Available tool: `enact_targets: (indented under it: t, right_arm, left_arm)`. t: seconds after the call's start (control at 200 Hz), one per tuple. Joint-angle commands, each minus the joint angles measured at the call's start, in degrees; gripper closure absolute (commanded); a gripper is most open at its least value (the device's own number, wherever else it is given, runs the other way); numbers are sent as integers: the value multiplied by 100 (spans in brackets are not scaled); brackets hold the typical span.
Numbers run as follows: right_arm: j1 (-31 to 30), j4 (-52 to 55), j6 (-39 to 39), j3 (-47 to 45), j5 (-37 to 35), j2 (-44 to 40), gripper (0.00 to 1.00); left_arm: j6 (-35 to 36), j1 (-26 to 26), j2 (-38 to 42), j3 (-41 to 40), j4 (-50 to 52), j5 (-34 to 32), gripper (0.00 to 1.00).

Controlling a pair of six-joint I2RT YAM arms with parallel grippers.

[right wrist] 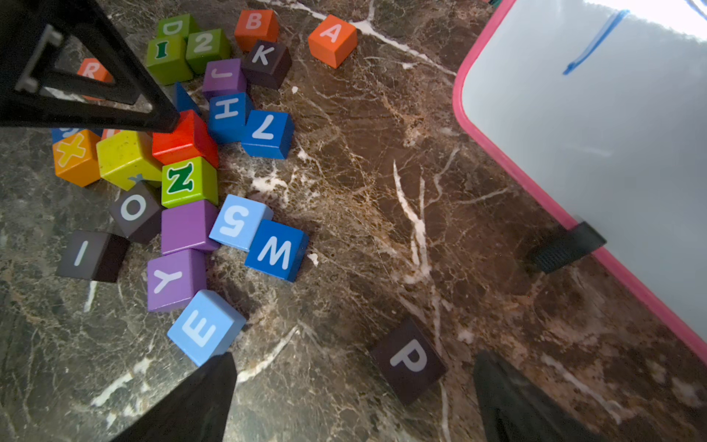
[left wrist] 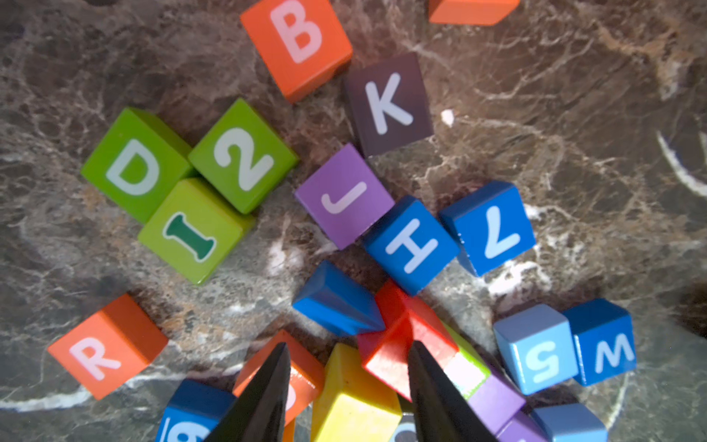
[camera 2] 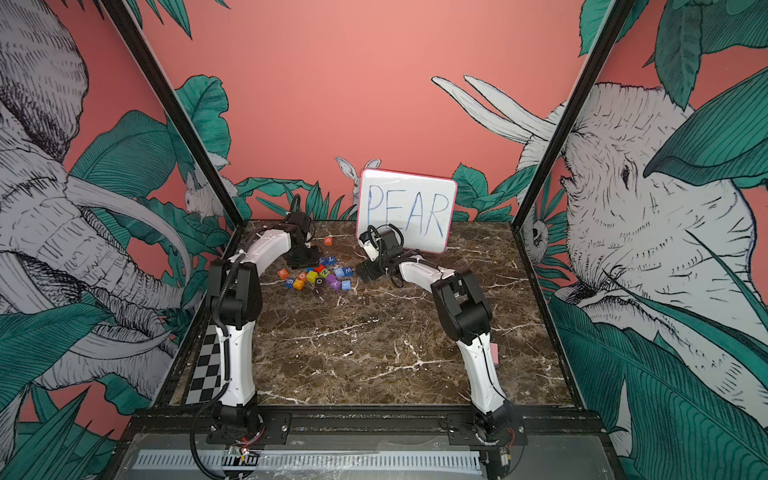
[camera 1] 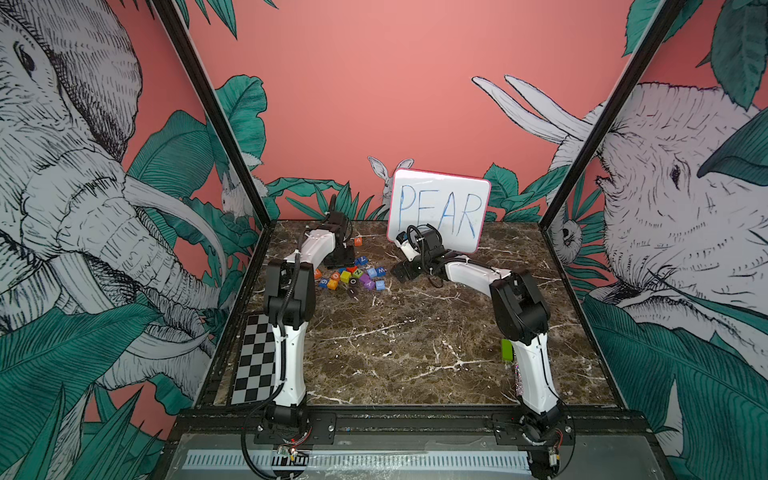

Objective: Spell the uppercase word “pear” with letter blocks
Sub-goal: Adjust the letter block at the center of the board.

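Where the P block lies: the dark P block (right wrist: 408,361) sits alone on the bench (right wrist: 382,172), apart from the pile, between the fingers of the right pincer (right wrist: 355,356) and nearer one of them
Right pincer: spread wide and holding nothing; low over the P block
Left pincer (left wrist: 349,346): above the pile, fingers apart and holding nothing
Other letters: light-blue E block (right wrist: 204,327) at the pile's edge, just beside a right finger; orange A block (right wrist: 332,40) set apart beyond the pile; R block (left wrist: 103,350) by itself
Risk at P: the block lies skewed to the jaws and off-centre; closing now would likely twist or shove it rather than seat it
Risk at E: the near finger could drag it along while closing
Risk in the pile: the red block rests tilted on its neighbours; a nudge could tumble it and scatter letters
Risk between arms: both work close together; a wide swing could make them clash
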State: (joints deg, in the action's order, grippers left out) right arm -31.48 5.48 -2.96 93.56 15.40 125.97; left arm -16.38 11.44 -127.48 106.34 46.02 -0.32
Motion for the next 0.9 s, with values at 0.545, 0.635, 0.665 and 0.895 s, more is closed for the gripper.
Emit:
enact_targets:
  t: [0.545, 0.635, 0.665, 0.895]
  right_arm:
    - [15, -53, 79, -110, 16, -152, 1]
    - [19, -94, 112, -123, 45, -144, 1]
    - [18, -109, 131, -121, 68, -139, 1]
    - [24, -123, 141, -214, 65, -185, 1]
  left_arm:
    - [273, 414, -820, 1679, 285, 139, 52]
    - [216, 519, -870, 1652, 243, 247, 52]
    - [206, 567, -883, 1650, 241, 245, 53]
    - [163, 658, -708, 1263, 154, 96, 53]
